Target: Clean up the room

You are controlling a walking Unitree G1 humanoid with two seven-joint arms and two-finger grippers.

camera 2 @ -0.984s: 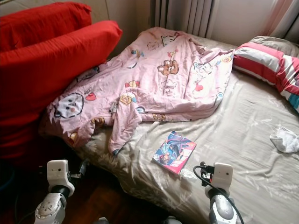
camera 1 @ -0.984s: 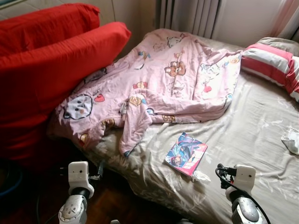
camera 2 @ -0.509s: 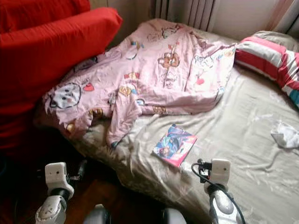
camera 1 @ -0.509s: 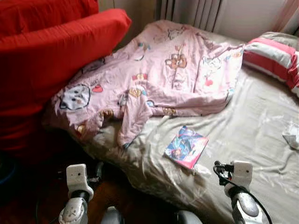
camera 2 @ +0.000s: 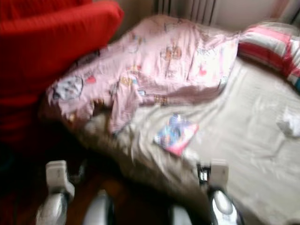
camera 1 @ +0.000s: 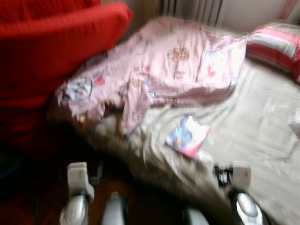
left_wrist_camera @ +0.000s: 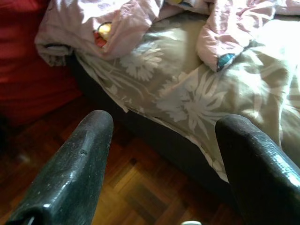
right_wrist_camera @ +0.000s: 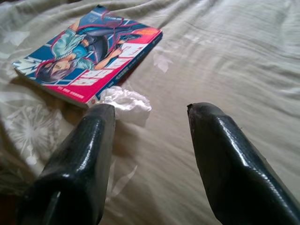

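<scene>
A colourful comic book (camera 1: 187, 136) lies on the grey-beige bed sheet (camera 1: 253, 126) near the bed's front edge, with a small crumpled white tissue (right_wrist_camera: 123, 100) touching its near corner. My right gripper (right_wrist_camera: 150, 117) hovers open just short of the tissue and the comic book (right_wrist_camera: 91, 51), nothing between its fingers. My left gripper (left_wrist_camera: 164, 136) is open over the wooden floor (left_wrist_camera: 122, 187) beside the bed's corner. A pink cartoon-print quilt (camera 1: 164, 75) lies crumpled across the bed's far left. The eye views are blurred.
Big red cushions (camera 1: 51, 61) lean against the bed on the left. A pink-striped pillow (camera 1: 274, 47) sits at the far right, and a white crumpled cloth (camera 2: 290, 124) lies at the right edge. A curtain (camera 1: 192, 7) hangs behind the bed.
The whole picture has shifted and blurred, so the camera is moving, tilting down and closer to the bed. Bed, book and quilt lie as before. Both arms stay low.
</scene>
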